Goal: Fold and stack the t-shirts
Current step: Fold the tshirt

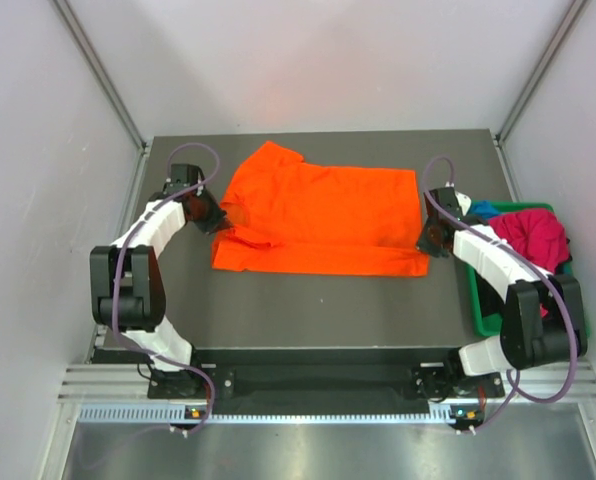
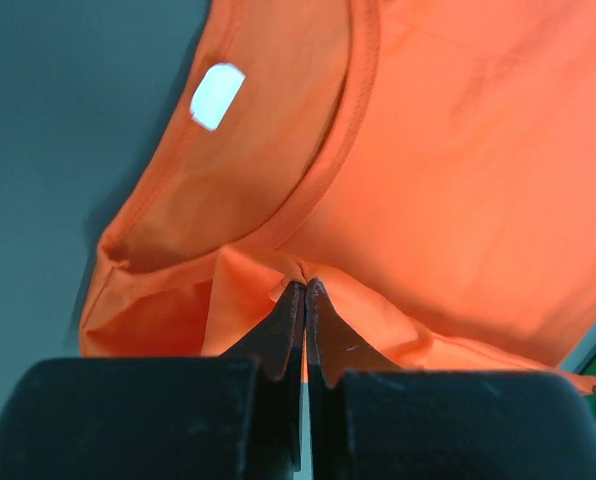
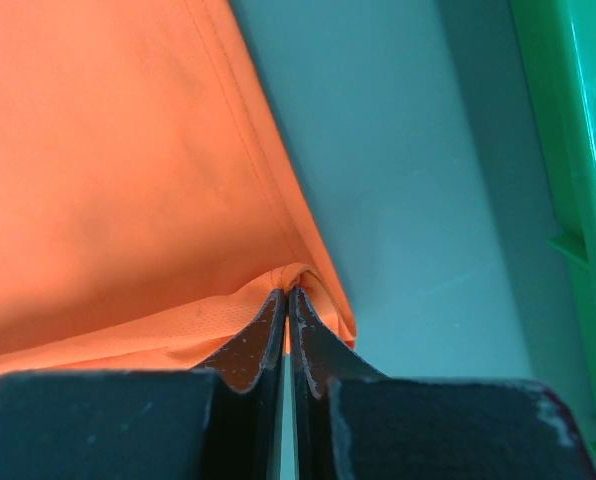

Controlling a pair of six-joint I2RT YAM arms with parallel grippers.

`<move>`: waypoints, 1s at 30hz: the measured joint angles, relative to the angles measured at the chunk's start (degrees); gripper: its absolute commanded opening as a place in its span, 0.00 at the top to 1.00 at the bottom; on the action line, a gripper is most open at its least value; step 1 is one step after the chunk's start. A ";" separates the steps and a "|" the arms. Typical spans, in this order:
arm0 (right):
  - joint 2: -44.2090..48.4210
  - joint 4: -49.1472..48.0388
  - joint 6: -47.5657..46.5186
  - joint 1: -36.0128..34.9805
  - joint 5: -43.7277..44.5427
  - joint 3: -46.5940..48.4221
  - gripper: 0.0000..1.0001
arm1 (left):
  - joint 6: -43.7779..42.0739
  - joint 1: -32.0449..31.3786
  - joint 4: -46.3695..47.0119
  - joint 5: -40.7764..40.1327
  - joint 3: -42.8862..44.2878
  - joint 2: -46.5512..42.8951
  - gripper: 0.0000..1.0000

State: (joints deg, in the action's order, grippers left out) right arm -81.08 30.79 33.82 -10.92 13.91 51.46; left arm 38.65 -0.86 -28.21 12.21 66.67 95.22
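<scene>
An orange t-shirt (image 1: pixel 323 215) lies spread across the middle of the dark table, its near part folded over. My left gripper (image 1: pixel 221 221) is shut on the shirt's left edge near the collar; in the left wrist view the shut gripper (image 2: pixel 305 287) pinches a fold of orange cloth (image 2: pixel 428 180) below the neckline. My right gripper (image 1: pixel 426 238) is shut on the shirt's right hem corner; in the right wrist view the gripper (image 3: pixel 287 292) nips the orange hem (image 3: pixel 128 180). A magenta-red shirt (image 1: pixel 533 238) and a blue shirt (image 1: pixel 483 210) lie bunched in the bin.
A green plastic bin (image 1: pixel 481 310) stands at the table's right edge, close beside my right arm; its wall shows in the right wrist view (image 3: pixel 573 150). Grey enclosure walls surround the table. Bare table surface (image 1: pixel 318 310) lies between the shirt and the arm bases.
</scene>
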 measured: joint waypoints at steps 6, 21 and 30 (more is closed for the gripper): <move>-0.59 -2.38 -0.48 0.33 -0.98 0.04 1.00 | -0.66 0.00 1.55 0.55 1.77 1.40 1.00; -3.45 -5.40 -1.40 0.66 -1.11 0.02 1.00 | -2.60 0.00 4.66 0.87 5.68 7.58 1.00; -3.48 -5.90 -2.34 1.01 -0.90 0.02 1.00 | -4.22 0.00 5.16 1.07 8.35 11.34 1.00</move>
State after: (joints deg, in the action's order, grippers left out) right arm -84.55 24.88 31.48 -9.91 13.02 51.48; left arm 34.44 -0.86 -23.05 13.28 75.02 106.56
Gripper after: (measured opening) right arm 0.007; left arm 0.012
